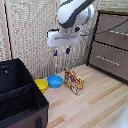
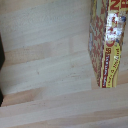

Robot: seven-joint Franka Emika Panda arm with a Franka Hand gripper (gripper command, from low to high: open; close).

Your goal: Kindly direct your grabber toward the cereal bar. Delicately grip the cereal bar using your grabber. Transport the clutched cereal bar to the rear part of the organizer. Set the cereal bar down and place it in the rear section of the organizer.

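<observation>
While hovering empty and spread above the worktop [image 1: 100, 100], claw [image 1: 61, 51] seemingly mid-approach, next to drop onto cereal bar [image 1: 74, 81], organizer [image 1: 20, 97] left.

Pictured on a pale wooden plank surface [image 1: 95, 102]: large black fabric divided organizer [image 1: 20, 95] at the exterior view's left, nearest the camera. Just beyond its right side, small yellow bowl [image 1: 41, 85], with small blue bowl [image 1: 55, 81] beside it toward the exterior view's right. Further right, yellow-red-orange printed cereal bar box [image 1: 74, 81], standing apart from the bowls. Behind, at the exterior view's right, brown wooden drawers [image 1: 111, 44]. Overhead, white boxy claw [image 1: 62, 50], hanging clear above bowls and box.
</observation>
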